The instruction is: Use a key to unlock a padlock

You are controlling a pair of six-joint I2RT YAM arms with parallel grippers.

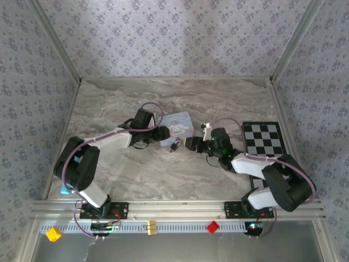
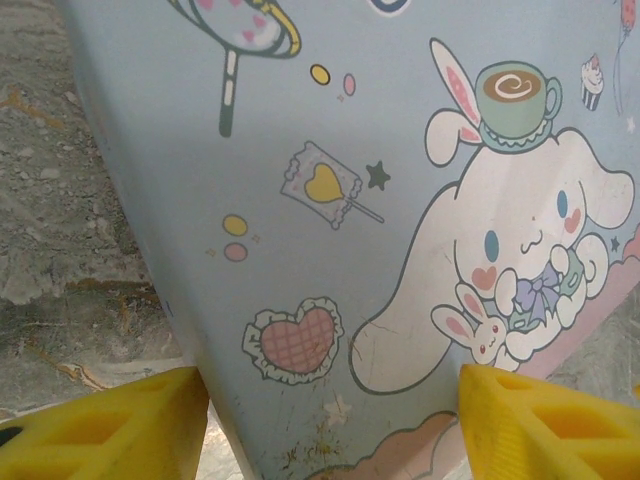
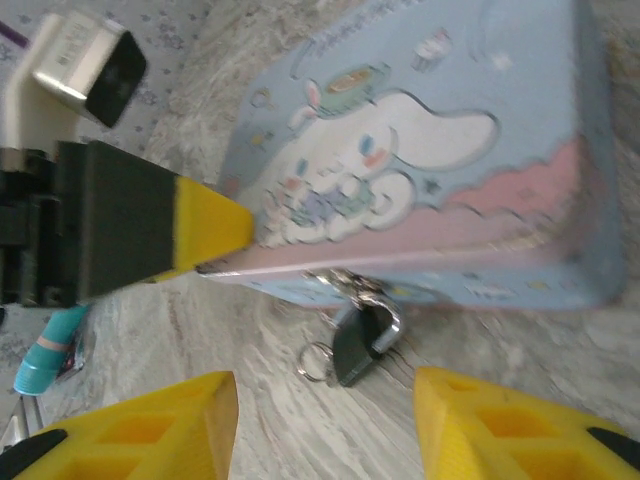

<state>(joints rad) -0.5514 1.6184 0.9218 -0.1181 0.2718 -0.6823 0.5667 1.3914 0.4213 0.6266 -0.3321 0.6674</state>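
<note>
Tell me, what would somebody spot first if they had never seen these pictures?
The light-blue tin with a floppy-eared white cartoon character jumps out first; it lies mid-table between the two arms. Against its side sits a tiny dark padlock with a small metal ring beside it, just beyond the open yellow fingers of the right claw. A black-and-white checkered board lies at the table's right side.

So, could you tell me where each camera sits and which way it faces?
Top external: high behind the robot, looking down on the table; left gripper and right gripper show.
Left wrist: close above the tin, own fingers at the bottom.
Right wrist: low, facing the padlock at the tin's edge; own fingers below.
All three share the tin.
</note>
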